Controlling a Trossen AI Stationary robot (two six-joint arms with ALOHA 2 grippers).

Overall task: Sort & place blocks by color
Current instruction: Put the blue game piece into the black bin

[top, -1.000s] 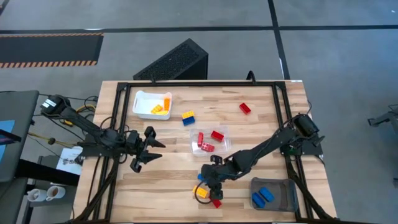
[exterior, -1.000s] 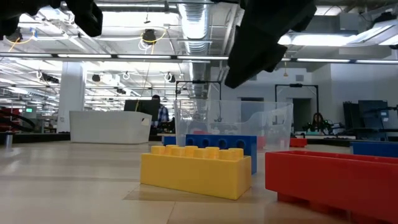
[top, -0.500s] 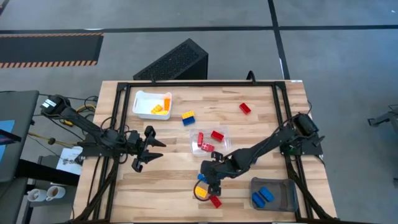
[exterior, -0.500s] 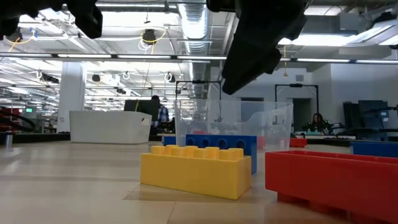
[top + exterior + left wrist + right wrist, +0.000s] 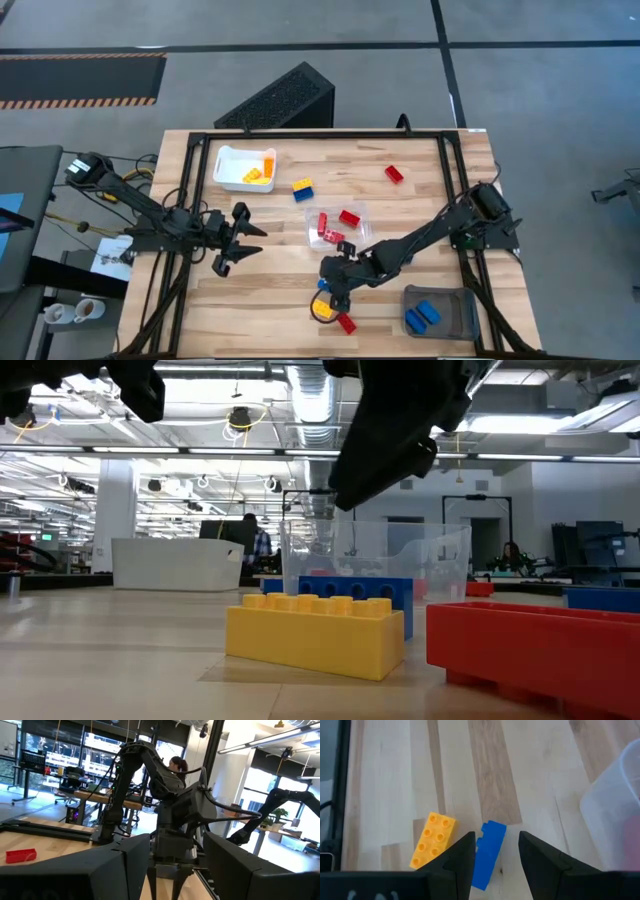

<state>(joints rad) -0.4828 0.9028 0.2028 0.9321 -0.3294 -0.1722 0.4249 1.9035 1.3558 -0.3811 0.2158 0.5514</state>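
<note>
Right hand hovers over the front-middle of the counter, fingers spread either side of a blue block lying flat, not touching it. Yellow block just beside the blue one; red block near them at the front edge. Clear tray mid-counter holds red blocks. White tray back-left holds yellow ones. Grey tray front-right holds blue ones. Loose red block and a yellow-blue pair farther back. Left hand waits at left, spread, empty.
</note>
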